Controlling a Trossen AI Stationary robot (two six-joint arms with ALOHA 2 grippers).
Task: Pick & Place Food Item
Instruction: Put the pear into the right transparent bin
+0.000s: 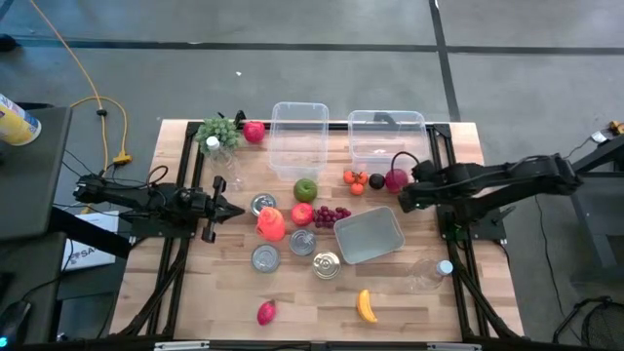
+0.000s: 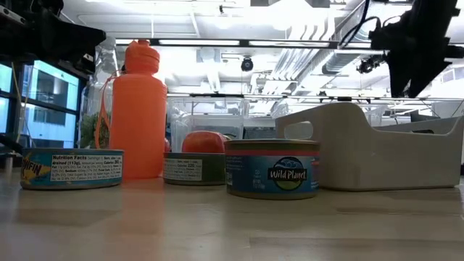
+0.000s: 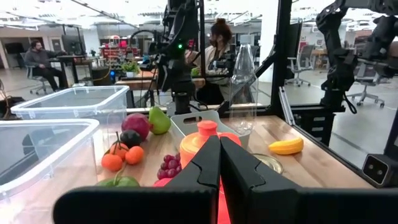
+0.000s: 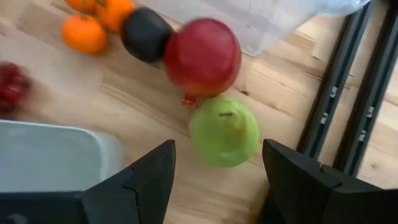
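Observation:
A green pear (image 4: 224,130) lies on the wooden table next to a red pomegranate (image 4: 202,56), a dark plum (image 4: 146,34) and oranges (image 4: 84,32). My right gripper (image 4: 217,180) is open and hangs over the pear, one finger on either side of it, apart from it. In the high view the right gripper (image 1: 405,200) covers the pear, beside the pomegranate (image 1: 396,179). A grey tray (image 1: 341,229) sits just to its near left. My left gripper (image 1: 232,210) is shut and waits at the table's left, pointing at the orange bottle (image 1: 271,224).
Two clear bins (image 1: 298,136) (image 1: 387,136) stand at the far edge. A leafy green plant, a green apple (image 1: 305,189), a red apple (image 1: 302,214), red grapes (image 1: 331,214), several cans (image 1: 327,264), a banana (image 1: 366,305), a pink fruit (image 1: 265,312) and a clear bottle (image 1: 429,273) are spread over the table.

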